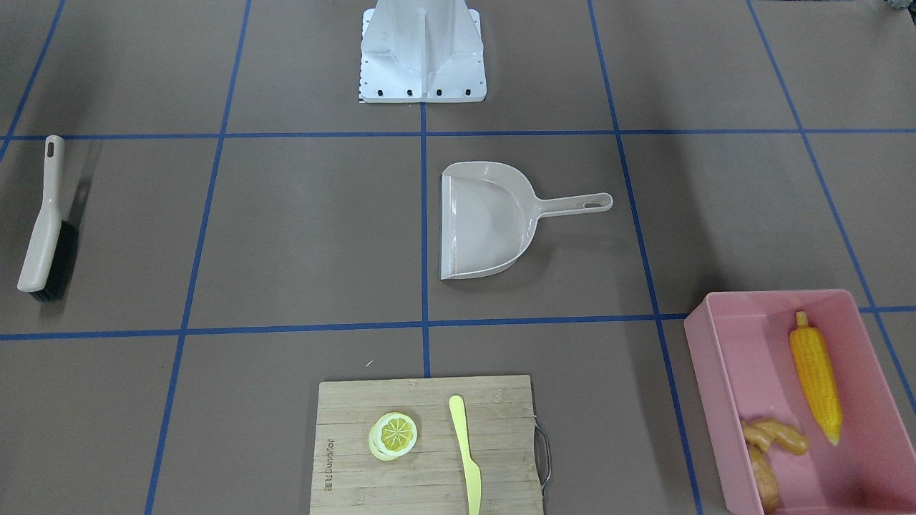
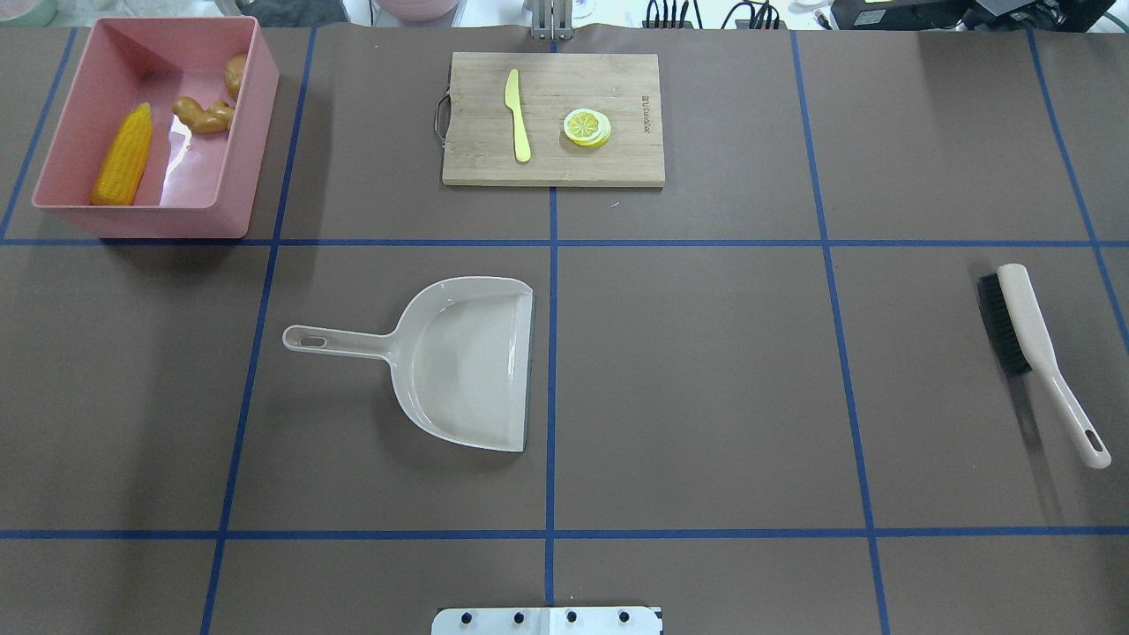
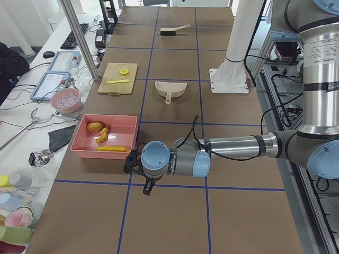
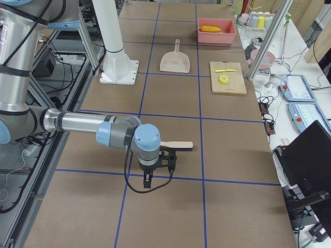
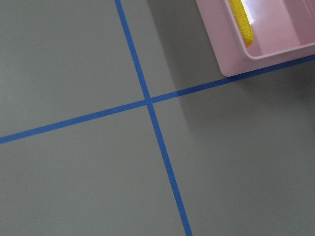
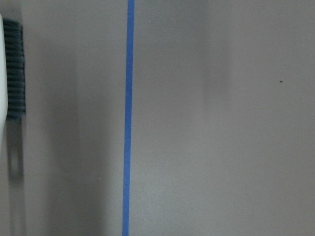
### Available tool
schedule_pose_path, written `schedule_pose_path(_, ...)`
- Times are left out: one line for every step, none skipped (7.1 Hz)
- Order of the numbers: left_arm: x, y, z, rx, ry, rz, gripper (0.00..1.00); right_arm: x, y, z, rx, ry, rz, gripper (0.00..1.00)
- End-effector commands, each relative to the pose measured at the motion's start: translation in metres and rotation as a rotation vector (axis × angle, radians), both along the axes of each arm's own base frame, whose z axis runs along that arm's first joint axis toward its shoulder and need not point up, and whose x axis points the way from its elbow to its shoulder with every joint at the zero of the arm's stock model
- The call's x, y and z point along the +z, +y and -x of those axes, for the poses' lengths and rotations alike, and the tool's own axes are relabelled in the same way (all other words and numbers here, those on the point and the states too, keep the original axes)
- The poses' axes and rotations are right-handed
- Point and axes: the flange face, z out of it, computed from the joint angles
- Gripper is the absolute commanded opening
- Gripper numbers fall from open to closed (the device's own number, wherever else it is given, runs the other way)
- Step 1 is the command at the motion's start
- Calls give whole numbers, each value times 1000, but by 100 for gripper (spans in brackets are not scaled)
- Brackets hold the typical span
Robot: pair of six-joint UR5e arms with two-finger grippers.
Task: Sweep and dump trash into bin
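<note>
Corn (image 2: 123, 166), ginger (image 2: 203, 115) and potato (image 2: 235, 75) lay inside the bin (image 2: 141, 220) at the far left corner of the desk (image 2: 706, 397). They looked like light, hard, slick plastic, better scooped than pinched. Dustpan (image 2: 463, 362) and brush (image 2: 1032, 339) sat well apart, with open room between. The left pincer (image 3: 148, 188) and right pincer (image 4: 147, 180) were open.

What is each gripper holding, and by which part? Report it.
Nothing is held. The brush and dustpan lie free on the table, the trash sits in the bin, and neither the left gripper nor the right gripper carries anything.
</note>
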Motion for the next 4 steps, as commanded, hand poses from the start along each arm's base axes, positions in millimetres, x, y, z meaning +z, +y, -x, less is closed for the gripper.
schedule_pose_path(20,5,5,2,-86,180,98,-15,-23,16,-54,11,-40,100)
schedule_pose_path(11,-2,11,10,-173,249,98,-13,-23,21,-65,9,-35,100)
schedule_pose_path(7,-5,14,10,-198,257,98,-9,-23,22,-67,10,-25,100)
schedule_pose_path(5,-3,12,9,-176,252,98,0,-21,22,-66,3,-9,100)
